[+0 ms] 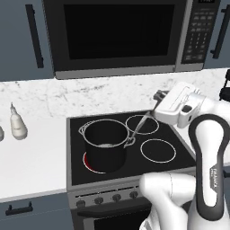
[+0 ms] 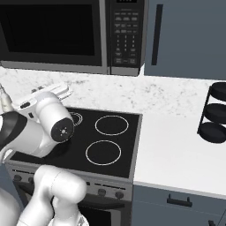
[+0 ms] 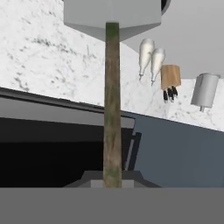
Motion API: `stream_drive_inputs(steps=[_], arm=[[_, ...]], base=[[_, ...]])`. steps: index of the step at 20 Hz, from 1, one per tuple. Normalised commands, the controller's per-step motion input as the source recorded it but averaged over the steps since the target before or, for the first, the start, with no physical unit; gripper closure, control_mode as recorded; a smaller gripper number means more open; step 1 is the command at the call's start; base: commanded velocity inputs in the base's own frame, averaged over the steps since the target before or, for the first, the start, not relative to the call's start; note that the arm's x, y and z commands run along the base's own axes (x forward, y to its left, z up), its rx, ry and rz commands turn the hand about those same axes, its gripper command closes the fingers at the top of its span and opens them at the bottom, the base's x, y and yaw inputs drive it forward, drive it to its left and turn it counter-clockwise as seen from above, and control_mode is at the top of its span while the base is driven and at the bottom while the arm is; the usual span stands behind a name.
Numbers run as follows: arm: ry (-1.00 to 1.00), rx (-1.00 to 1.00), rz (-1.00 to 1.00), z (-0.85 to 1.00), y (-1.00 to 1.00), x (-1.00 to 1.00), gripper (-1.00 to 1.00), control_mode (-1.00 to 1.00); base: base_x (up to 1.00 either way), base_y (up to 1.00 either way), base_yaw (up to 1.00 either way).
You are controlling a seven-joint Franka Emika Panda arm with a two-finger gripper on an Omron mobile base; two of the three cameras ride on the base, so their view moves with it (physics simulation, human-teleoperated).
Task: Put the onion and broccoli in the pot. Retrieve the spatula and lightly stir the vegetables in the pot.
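The spatula [image 1: 143, 124] is pinched in the pincer [image 1: 155, 109], its blade slanting down toward the rim of the black pot [image 1: 106, 145], which stands on the stove's [image 1: 179, 148] front left burner. In the hand view its blade [image 3: 112, 15] points away.

Base views flank the stovetop [image 1: 179, 139], hand view close, rolled

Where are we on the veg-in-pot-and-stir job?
Spatula fetch looks done: the gripper is shut on the spatula, its handle running straight out in the hand view. In hand: the blade is angled down toward the pot on the stove's front-left burner, by the rim. Left: the stirring. Whether the vegetables are inside, I can't tell.
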Motion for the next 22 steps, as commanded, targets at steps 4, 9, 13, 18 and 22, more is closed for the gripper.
stream_drive_inputs(steps=[4,9,13,18,22], arm=[[0.01,0.0,0.0,0.0,0.34,0.0,1.0,-1.0],[0.03,0.03,0.0,-0.07,0.35,0.0,1.0,-1.0],[0.06,0.07,0.0,-0.08,0.28,0.0,1.0,-1.0],[0.08,0.08,0.0,-0.12,0.32,0.03,1.0,-1.0],[0.07,0.07,0.0,-0.06,0.33,0.02,1.0,-1.0]], base=[[0.0,0.0,0.0],[0.0,0.0,0.0],[0.0,0.0,0.0],[0.0,0.0,0.0],[0.0,0.0,0.0]])
